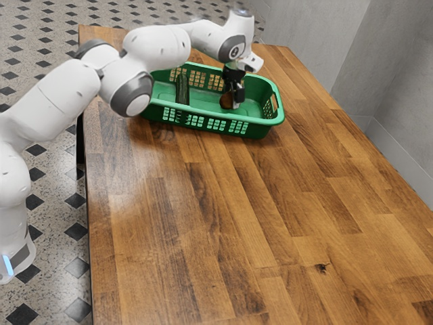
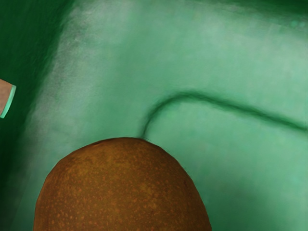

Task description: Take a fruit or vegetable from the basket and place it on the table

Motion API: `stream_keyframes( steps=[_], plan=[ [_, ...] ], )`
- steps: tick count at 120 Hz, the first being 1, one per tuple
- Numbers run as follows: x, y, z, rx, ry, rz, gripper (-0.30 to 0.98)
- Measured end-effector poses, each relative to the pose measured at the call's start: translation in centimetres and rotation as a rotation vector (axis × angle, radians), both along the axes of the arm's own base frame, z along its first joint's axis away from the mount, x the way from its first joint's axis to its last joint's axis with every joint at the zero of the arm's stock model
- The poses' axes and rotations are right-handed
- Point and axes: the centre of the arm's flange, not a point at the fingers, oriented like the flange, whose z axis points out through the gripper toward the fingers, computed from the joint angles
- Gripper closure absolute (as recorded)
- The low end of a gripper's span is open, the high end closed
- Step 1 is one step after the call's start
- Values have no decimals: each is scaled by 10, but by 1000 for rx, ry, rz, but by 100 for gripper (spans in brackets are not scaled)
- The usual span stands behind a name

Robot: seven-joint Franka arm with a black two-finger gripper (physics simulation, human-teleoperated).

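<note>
My black gripper [image 1: 234, 98] reaches down inside the green basket [image 1: 213, 124], near the end at the exterior view's right. Right at it is a round brown fruit [image 1: 225, 101], low in the basket and partly covered by the gripper. In the wrist view the same brown, speckled fruit [image 2: 122, 187] looms large at the lower edge, over the pale green basket floor [image 2: 231, 72]. Whether it is gripped cannot be made out. A dark green cucumber [image 1: 182, 91] lies toward the basket's other end.
The basket stands at the far end of the wooden table [image 1: 223, 217], whose surface stretches toward the camera. The basket's side walls surround the gripper. A grey wall [image 1: 385, 74] rises beyond the table at the exterior view's right.
</note>
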Motion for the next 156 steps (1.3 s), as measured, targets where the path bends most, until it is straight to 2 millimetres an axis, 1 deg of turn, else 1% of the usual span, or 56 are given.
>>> stream_keyframes(
  steps=[12, 48, 56, 74, 80, 89, 106, 122, 130, 138, 148, 156],
  plan=[
    [2, -1, -8, -4, 5, -4, 0],
    [2, 1, -14, -6, 7, 0, 1],
    [1, 2, -16, -10, 8, 4, 8],
    [-2, 7, -17, -14, 9, 16, 30],
    [-3, 9, -17, -14, 9, 18, 34],
    [-6, 14, -16, -13, 9, 23, 37],
    [-7, 15, -13, -9, 6, 23, 37],
    [-8, 13, 5, -1, -13, 17, 38],
    [-8, 10, 17, 4, -26, 13, 38],
    [-9, 4, 34, 9, -42, 4, 39],
    [-7, -12, 62, 16, -68, -20, 39],
    [-4, -34, 91, 26, -92, -51, 39]
  ],
)
